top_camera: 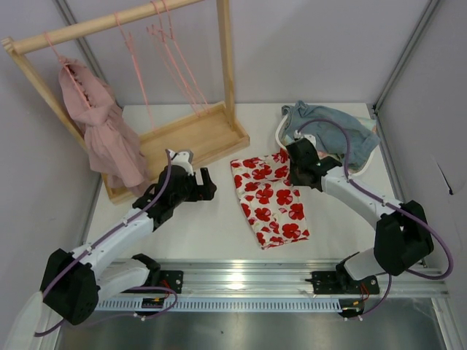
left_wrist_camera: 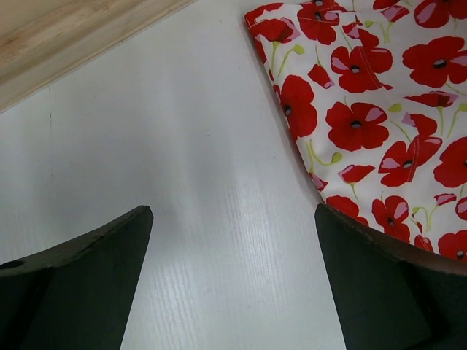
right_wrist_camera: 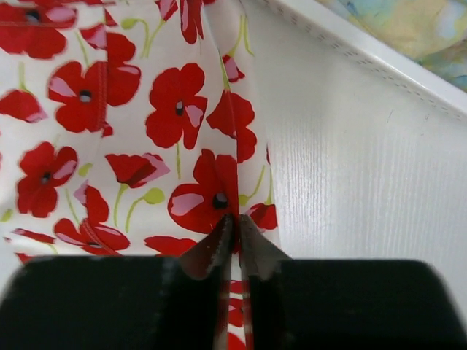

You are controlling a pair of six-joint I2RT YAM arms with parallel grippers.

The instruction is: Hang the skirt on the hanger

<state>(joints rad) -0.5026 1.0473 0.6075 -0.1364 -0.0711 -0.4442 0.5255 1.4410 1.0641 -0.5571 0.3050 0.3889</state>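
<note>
The skirt [top_camera: 270, 200], white with big red flowers, lies flat on the white table in the middle. My right gripper [top_camera: 289, 173] is at the skirt's far right edge and is shut on a pinched fold of it; the wrist view shows cloth between the closed tips [right_wrist_camera: 235, 220] and the skirt [right_wrist_camera: 131, 131] spreading left. My left gripper [top_camera: 206, 184] is open and empty, low over bare table just left of the skirt [left_wrist_camera: 365, 109]; its midpoint [left_wrist_camera: 233, 213] is over bare table. Thin pink hangers [top_camera: 172, 51] hang on the wooden rack, far from both grippers.
The light wooden rack [top_camera: 190, 135] stands at the back left, its base edge [left_wrist_camera: 58, 36] near my left gripper. A dusty-pink ruffled garment [top_camera: 106, 135] hangs at its left end. A white basket [right_wrist_camera: 365, 51] with blue-grey cloth [top_camera: 332, 127] sits at the back right.
</note>
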